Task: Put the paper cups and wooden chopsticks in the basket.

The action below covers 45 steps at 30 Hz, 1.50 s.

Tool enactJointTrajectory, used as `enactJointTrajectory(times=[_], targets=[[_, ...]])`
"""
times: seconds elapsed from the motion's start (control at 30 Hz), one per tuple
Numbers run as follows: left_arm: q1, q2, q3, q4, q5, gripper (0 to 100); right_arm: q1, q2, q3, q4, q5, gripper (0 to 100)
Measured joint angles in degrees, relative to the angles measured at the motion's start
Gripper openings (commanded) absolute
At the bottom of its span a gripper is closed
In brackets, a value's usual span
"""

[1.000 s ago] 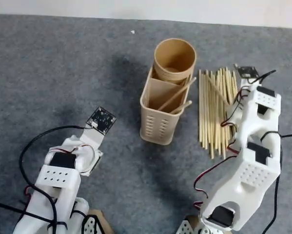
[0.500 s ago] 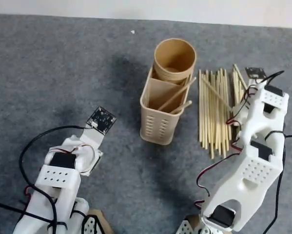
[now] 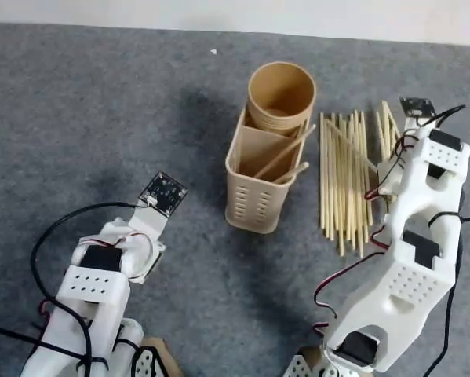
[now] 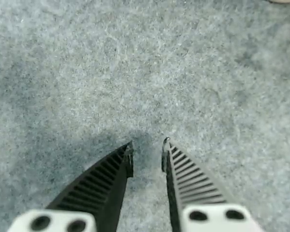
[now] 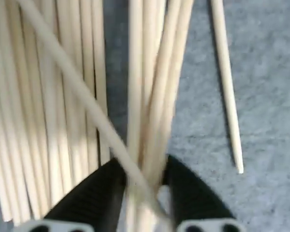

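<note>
The beige slotted basket [image 3: 253, 188] stands mid-table with stacked paper cups [image 3: 281, 96] in its far compartment and two wooden chopsticks [image 3: 286, 155] leaning in the middle one. A pile of chopsticks [image 3: 346, 177] lies on the carpet to its right. My right gripper [image 5: 141, 169] is over the pile's far right side, its black fingers [image 5: 102, 192] closed around a few chopsticks [image 5: 149, 96]; one diagonal stick [image 5: 77, 92] crosses them. The left gripper [image 4: 147, 151] hangs slightly open over bare carpet at the lower left, holding nothing.
The right arm [image 3: 419, 212] covers the pile's right edge. One stray chopstick [image 5: 226, 92] lies apart from the bundle. Grey carpet [image 3: 101, 110] stretches left of the basket, and the left arm [image 3: 101, 275] sits near the front edge.
The right arm has shifted to the right and slightly farther away, drawing a few chopsticks out of the pile's right side. The left arm has stayed still.
</note>
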Motion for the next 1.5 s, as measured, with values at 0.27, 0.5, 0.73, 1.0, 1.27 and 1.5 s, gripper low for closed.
enactJointTrajectory(times=[0.27,0.5,0.73,1.0,1.27,1.5], targets=[[0.0,0.0,0.0,0.0,0.0,13,-0.1,0.0,-1.8,5.3,2.7,33.0],[0.0,0.0,0.0,0.0,0.0,13,-0.1,0.0,-5.1,1.4,2.7,33.0],[0.0,0.0,0.0,0.0,0.0,13,1.6,5.6,-6.1,-3.3,7.1,32.9],[0.0,0.0,0.0,0.0,0.0,13,3.8,15.4,-14.2,-4.3,9.8,32.7],[1.7,0.0,0.6,0.0,0.0,13,3.8,18.1,-17.8,-2.1,9.9,12.6],[2.6,0.0,1.2,-1.3,0.0,13,2.8,19.1,-23.2,6.6,10.1,12.1]])
